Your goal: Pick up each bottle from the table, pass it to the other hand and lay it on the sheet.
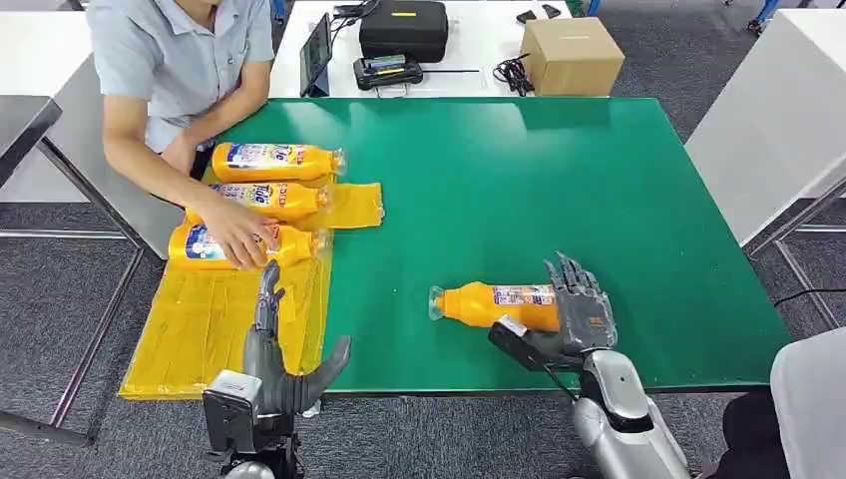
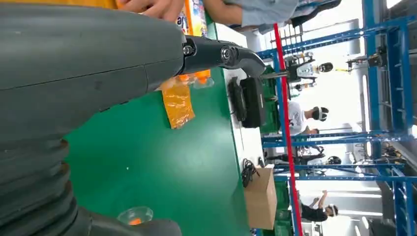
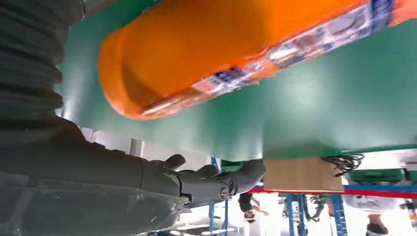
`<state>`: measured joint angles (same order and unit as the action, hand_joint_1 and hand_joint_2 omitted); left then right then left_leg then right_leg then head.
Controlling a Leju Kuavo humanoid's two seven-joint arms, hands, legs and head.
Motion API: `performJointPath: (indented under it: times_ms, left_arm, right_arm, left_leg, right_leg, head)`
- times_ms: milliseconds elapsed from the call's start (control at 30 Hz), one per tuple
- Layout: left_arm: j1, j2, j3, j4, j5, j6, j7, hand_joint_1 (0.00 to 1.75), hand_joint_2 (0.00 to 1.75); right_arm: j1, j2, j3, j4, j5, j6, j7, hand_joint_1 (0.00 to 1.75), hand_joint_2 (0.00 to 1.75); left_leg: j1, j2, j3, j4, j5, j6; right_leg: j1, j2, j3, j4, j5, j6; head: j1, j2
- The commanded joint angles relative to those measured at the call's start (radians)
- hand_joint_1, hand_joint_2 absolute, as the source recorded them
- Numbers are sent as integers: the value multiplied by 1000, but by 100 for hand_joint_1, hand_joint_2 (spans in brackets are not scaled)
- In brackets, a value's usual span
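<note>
Green table [image 1: 559, 180], orange bottle [image 1: 489, 304] beside right hand [image 1: 584, 309]

Green table [image 1: 559, 180]: yellow sheet [image 1: 200, 319], four orange bottles [image 1: 489, 304].

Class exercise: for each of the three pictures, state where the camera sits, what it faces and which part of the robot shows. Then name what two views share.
Head view: high on the body, looking down at the green table; both hands show, left hand, right hand.
Left wrist view: behind the left hand, looking across the table.
Right wrist view: behind the right hand, at the orange bottle.
Shared: the cardboard box.
</note>
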<state>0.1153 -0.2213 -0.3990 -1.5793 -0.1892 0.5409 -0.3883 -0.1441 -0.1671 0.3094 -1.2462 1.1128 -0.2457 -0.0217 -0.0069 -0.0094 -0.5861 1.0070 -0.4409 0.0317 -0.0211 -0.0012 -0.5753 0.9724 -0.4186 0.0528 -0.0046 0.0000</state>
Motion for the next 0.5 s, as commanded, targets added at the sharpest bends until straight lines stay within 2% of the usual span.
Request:
performJointPath:
  times_ms: [33,233,267,500]
  left_arm:
    - [-42,18,-20,69,1,-6,12,0,175]
    - [-51,24,-35,88,-18,-10,22,0,175]
    - [-54,27,-43,96,-31,-14,31,0,175]
    - [-58,26,-60,122,-36,-26,42,0,175]
  right_arm:
    - [-107,8,97,151,13,5,18,0,175]
    - [-137,0,116,202,-17,49,17,0,175]
    - [-141,-3,121,216,-47,85,14,0,175]
    - [-145,-53,155,274,-78,154,43,0,175]
  left_leg:
    - [1,2,2,-1,-1,-1]
    - [0,2,2,-1,0,-1]
    - [1,3,3,-1,-1,-2]
    - [1,0,3,-1,-1,-1]
  right_leg:
    - [1,2,2,-1,0,-2]
    - [0,2,2,-1,0,-1]
    - [1,2,3,-2,0,-2]
    - [1,0,3,-2,0,-2]
  head:
    - [0,0]
    - [0,0]
    - [0,0]
    - [0,0]
